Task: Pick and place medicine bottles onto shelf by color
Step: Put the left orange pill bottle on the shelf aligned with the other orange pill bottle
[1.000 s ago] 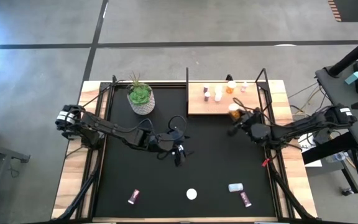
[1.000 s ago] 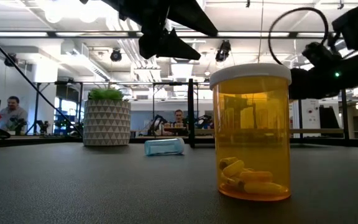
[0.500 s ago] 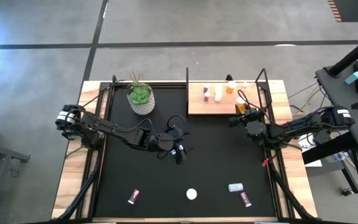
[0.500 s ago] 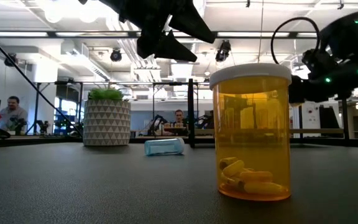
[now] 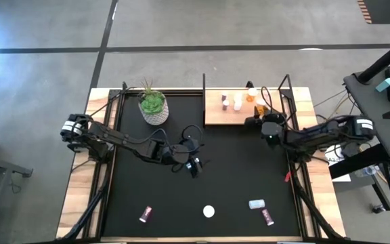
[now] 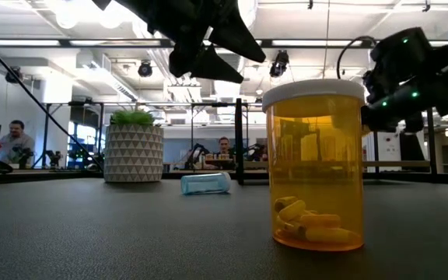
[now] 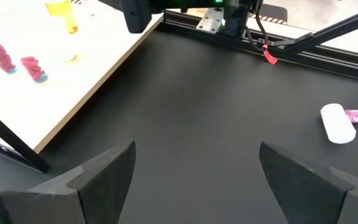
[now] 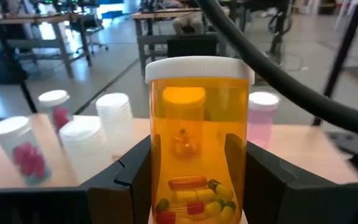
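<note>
Black tabletop mat (image 5: 235, 176), seen from above, with the shelf (image 5: 215, 115) — a light-wood board between thin black posts — at its far edge, right of the potted plant (image 5: 153, 107). Right arm reaching over the shelf's right end: the right gripper (image 5: 261, 114) is clamped on an orange bottle (image 8: 197, 149) with a white cap, held upright between the two fingers (image 8: 132, 180) and carried above the board. Whether its base touches the wood cannot be told. Left gripper (image 5: 193, 167) hovers near the mat's centre, fingers (image 7: 95, 174) spread wide with nothing between them.

On the shelf — several bottles already standing: two with pink contents (image 8: 20, 149), two white ones (image 8: 114, 115), a pink one (image 8: 263, 118) and another orange one (image 8: 184, 99) directly behind the held bottle, so the orange pair looks to be forming.

Left to sort, judged from the mat: a pink bottle lying down (image 5: 145, 215), a white-capped orange bottle upright (image 5: 209, 211), a pale blue bottle on its side (image 5: 256, 204) and a second pink bottle (image 5: 268, 217) beside it. Roughly two thirds done; four remain.
</note>
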Controlling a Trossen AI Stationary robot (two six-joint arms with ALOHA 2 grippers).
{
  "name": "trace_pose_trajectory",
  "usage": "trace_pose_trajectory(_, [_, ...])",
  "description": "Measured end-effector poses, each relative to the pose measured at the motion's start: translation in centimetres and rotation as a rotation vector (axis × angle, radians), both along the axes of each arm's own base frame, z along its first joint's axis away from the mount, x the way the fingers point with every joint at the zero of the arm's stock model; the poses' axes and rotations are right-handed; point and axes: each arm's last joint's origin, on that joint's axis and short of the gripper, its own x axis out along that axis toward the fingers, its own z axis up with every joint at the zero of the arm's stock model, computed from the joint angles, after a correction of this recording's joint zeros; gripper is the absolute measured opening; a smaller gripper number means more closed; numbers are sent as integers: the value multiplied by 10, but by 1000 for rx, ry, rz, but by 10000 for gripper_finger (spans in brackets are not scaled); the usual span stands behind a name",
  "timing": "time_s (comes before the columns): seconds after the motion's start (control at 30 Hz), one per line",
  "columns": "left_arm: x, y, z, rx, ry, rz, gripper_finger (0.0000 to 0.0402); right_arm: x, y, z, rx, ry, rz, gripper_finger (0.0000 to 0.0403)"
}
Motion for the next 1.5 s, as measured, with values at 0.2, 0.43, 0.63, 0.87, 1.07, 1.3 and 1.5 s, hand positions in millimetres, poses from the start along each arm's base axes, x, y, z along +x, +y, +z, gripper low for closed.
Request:
trace_pose_trajectory(0.2, [-1, 0, -1, 1, 4, 0, 327, 13, -12, -3, 48, -7, 67, 171])
trace_pose_trajectory(0.43, [-2, 0, -5, 4, 21, 0, 327, 20, -20, -21, 78, 55, 38, 171])
trace_pose_trajectory(0.63, [-5, 1, -13, 8, 46, 1, 327, 21, -22, -32, 59, 22, 36, 171])
trace_pose_trajectory(0.87, [-7, 2, -18, 10, 57, 6, 327, 26, -23, -40, 10, 41, 52, 171])
trace_pose_trajectory(1.07, [-7, 2, -17, 9, 49, 6, 327, 25, -26, -47, 11, 45, 33, 171])
trace_pose_trajectory(1.3, [-7, 2, -17, 11, 49, 9, 327, 23, -29, -47, 1, 101, 27, 171])
trace_pose_trajectory(1.5, [-6, 2, -16, 13, 48, 13, 327, 23, -29, -47, -3, 119, 32, 171])
